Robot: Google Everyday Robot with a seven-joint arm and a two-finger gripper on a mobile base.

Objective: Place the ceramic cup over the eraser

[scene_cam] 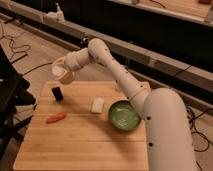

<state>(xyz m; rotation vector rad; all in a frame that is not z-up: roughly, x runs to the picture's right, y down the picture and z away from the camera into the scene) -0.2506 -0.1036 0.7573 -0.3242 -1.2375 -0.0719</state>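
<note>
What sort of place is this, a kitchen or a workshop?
Probably a robotics lab or workshop: loose cables trail over the floor, a wooden table carries small props, and the gripper holds the ceramic cup aloft near the eraser.

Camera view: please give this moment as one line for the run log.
gripper: holding ceramic cup in the air, far-left of table | eraser: standing on table, uncovered | placement: not yet done

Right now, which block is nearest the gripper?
The small black rectangular eraser, just below the gripper holding the white ceramic cup; the flat white block lies farther right.
</note>
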